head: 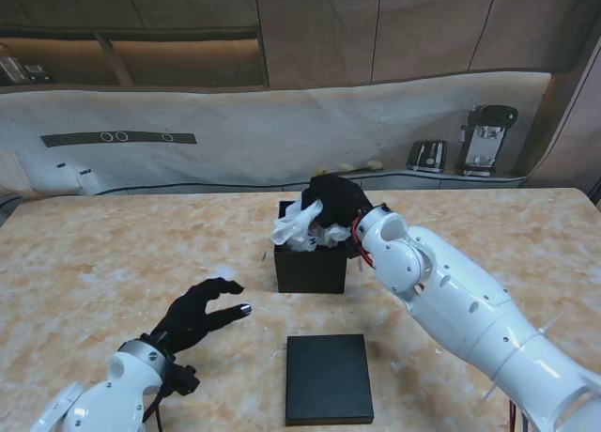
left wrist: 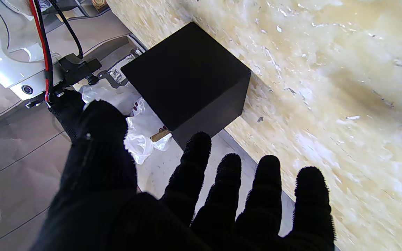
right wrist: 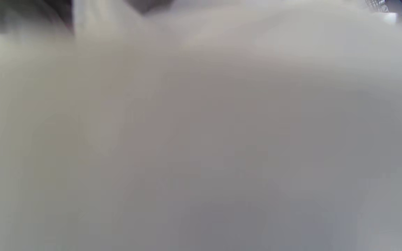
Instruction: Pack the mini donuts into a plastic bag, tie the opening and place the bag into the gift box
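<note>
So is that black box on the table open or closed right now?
Open. The gift box has no lid on; the plastic bag sticks out of its top under the right hand, and the flat lid lies nearer to me.

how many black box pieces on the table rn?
2: the open gift box mid-table with the plastic bag at its opening, and the flat lid nearer to me. None seem hidden.
</note>
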